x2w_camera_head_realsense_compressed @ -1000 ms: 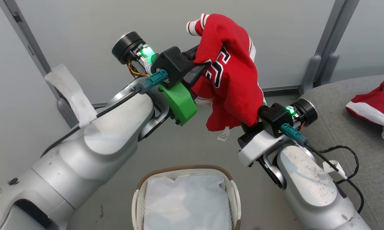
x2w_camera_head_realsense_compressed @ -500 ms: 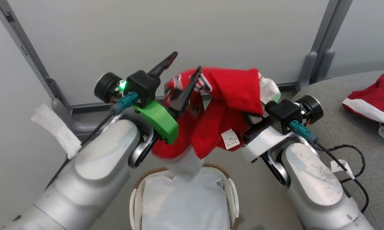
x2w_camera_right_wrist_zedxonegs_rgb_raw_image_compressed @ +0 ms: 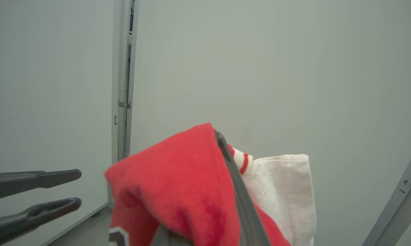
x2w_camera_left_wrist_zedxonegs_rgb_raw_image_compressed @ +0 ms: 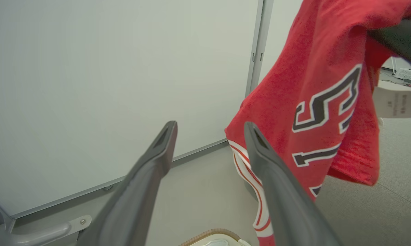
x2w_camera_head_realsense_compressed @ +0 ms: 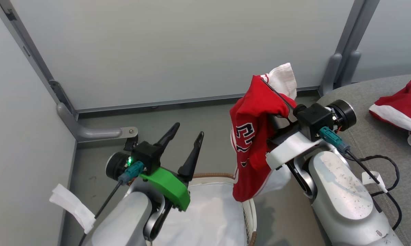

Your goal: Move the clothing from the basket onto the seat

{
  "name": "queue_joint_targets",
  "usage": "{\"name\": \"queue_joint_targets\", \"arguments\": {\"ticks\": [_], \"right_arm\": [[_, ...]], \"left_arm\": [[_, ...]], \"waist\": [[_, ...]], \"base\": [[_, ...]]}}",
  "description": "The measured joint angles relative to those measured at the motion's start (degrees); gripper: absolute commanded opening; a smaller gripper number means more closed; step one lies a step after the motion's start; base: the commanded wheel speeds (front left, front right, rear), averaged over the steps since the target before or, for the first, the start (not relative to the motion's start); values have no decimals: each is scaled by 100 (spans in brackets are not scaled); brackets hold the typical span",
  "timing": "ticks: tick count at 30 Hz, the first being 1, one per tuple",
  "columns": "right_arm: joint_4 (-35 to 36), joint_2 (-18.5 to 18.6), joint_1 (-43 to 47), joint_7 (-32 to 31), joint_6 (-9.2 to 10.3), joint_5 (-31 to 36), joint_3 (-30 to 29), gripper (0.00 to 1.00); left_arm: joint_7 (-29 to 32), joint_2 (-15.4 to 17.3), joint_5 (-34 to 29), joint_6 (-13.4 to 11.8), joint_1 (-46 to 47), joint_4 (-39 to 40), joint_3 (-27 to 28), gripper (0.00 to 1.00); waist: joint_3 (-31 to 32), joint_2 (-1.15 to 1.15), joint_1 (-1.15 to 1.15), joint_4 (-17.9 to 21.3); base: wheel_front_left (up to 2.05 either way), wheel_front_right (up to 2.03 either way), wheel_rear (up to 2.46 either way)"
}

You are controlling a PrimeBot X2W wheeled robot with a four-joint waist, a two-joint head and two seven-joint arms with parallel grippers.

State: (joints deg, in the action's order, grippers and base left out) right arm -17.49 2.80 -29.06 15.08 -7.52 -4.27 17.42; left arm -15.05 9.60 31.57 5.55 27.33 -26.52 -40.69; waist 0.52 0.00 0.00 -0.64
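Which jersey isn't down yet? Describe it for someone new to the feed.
Start at the grey seat on the right and look left to the right pincer, raised near the basket. The jersey draped over it hangs in the air and shows dark white-edged numerals; the other red jersey lies on the seat.

I count two jerseys: the numbered jersey (x2w_camera_head_realsense_compressed: 251,136) on my right gripper (x2w_camera_head_realsense_compressed: 262,79), the second jersey (x2w_camera_head_realsense_compressed: 402,106) right of it; one basket (x2w_camera_head_realsense_compressed: 212,175), one seat (x2w_camera_head_realsense_compressed: 369,133).
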Motion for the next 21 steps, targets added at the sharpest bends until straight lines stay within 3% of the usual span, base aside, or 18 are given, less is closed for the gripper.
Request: {"name": "queue_joint_targets", "arguments": {"ticks": [13,21], "right_arm": [[-27,-2,29,0,0,104,-258,0],[12,0,-35,0,0,334,-470,0]], "left_arm": [[1,-358,-612,151,-823,-44,627,100],[0,-498,-870,176,-972,62,798,100]], "waist": [[-86,0,0,2],[-183,0,0,391]], "base": [[0,0,0],[0,0,0]]}}
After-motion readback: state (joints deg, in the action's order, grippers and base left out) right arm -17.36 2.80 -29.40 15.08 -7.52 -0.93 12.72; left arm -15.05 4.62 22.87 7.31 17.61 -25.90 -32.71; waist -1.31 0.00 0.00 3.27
